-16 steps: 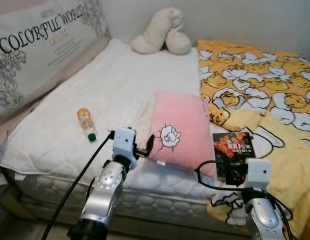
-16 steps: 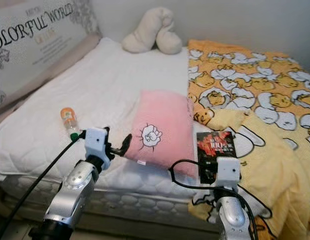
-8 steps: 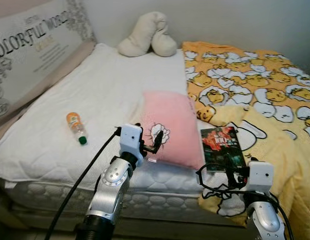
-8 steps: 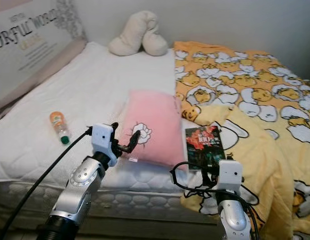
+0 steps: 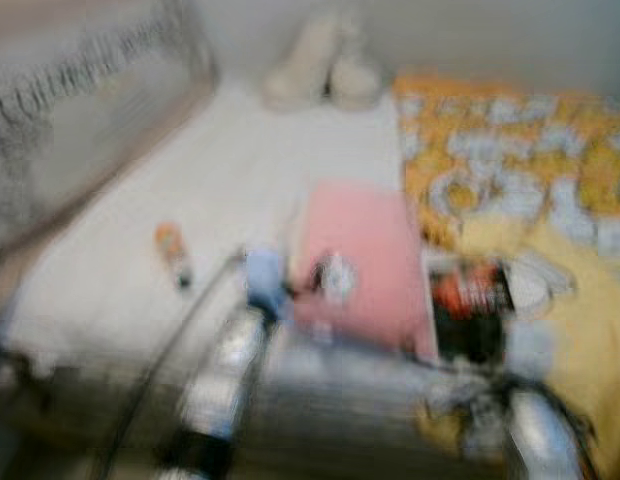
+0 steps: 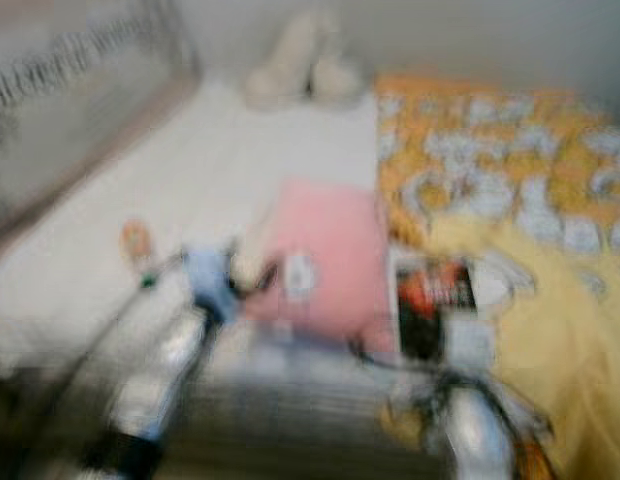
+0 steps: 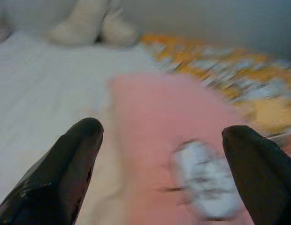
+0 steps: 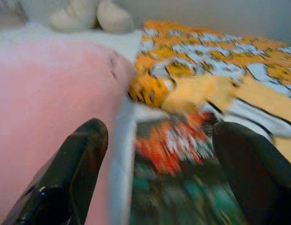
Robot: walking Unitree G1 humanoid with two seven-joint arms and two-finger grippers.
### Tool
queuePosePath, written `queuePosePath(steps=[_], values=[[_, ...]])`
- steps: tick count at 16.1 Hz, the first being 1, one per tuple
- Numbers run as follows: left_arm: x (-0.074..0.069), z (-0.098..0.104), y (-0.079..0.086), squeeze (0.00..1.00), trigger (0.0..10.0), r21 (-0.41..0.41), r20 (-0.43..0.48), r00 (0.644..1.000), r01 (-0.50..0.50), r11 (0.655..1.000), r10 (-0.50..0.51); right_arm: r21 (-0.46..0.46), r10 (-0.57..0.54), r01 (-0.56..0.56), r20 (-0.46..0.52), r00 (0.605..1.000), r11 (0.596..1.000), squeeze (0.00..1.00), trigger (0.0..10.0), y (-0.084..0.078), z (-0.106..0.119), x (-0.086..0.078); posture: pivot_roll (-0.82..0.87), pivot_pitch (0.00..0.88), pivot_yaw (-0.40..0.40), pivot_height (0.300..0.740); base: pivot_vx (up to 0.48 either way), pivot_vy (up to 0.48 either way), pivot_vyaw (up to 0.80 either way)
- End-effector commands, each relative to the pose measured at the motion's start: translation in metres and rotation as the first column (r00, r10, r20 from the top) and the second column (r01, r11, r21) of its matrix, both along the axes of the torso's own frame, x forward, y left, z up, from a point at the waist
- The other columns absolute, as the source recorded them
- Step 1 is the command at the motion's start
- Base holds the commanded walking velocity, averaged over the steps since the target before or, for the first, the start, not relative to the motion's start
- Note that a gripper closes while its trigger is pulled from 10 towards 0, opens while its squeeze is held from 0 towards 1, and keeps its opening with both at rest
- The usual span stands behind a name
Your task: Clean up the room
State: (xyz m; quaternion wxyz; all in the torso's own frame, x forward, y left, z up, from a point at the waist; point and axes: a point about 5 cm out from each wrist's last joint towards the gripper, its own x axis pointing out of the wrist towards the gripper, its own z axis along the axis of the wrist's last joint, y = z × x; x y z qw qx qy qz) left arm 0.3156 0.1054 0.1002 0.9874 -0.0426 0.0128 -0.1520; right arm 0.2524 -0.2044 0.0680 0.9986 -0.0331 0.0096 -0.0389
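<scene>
Between the spread black fingers of the left gripper point(image 7: 164, 159) lies a pink pillow point(image 7: 183, 140) with a white printed patch, resting on the white mattress point(image 5: 230, 190); the 2 fingers stand wide apart with nothing held. Beyond that pillow, at the far end of the bed against the wall, sits a cream plush toy point(image 7: 91, 26). Off to the outer side of the left gripper, a small orange bottle point(image 5: 172, 250) lies on the mattress, well apart from the pillow. The right gripper point(image 8: 159, 164) also has its 2 fingers wide open, and between them lies a dark book with a red cover picture point(image 8: 183, 173), set just beside the pillow's edge and on a yellow blanket point(image 8: 220, 61) with a cartoon pattern. Both head views are heavily blurred, so finer detail cannot be made out.
</scene>
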Motion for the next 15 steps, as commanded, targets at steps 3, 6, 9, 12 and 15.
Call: queuePosePath(steps=[3,6,9,12,15], values=[[0.002,0.006,-0.017,0.00,10.0,-0.022,0.015,0.999,0.041,0.999,-0.041,-0.020,-0.034,0.034,-0.004,0.999,0.999,0.00,10.0,-0.016,0.004,0.001,0.08,0.000,0.027,0.740,0.480,0.000,0.00],[0.012,0.011,-0.016,0.00,10.0,0.023,0.011,1.000,0.002,1.000,-0.003,0.008,-0.023,0.023,0.024,0.999,1.000,0.00,10.0,-0.022,0.017,0.021,0.08,0.000,0.028,0.740,0.469,0.000,0.00],[0.039,0.016,-0.020,0.00,10.0,0.125,-0.073,0.997,0.018,0.992,-0.009,0.247,0.006,0.005,-0.043,0.999,0.969,0.00,10.0,-0.020,0.018,0.053,0.10,0.000,0.021,0.740,0.000,0.000,0.00],[0.047,0.012,-0.005,0.00,10.0,0.062,-0.225,0.974,0.004,0.998,0.010,0.422,0.168,-0.101,-0.124,0.978,0.901,0.00,10.0,0.002,0.006,0.068,0.13,0.060,0.008,0.740,0.000,0.000,0.00],[0.041,0.019,0.025,0.00,10.0,0.020,-0.239,0.970,-0.041,0.999,0.045,0.479,0.268,-0.164,-0.157,0.951,0.863,0.00,10.0,0.014,-0.004,0.068,0.15,0.099,-0.005,0.740,0.000,0.000,0.00]])
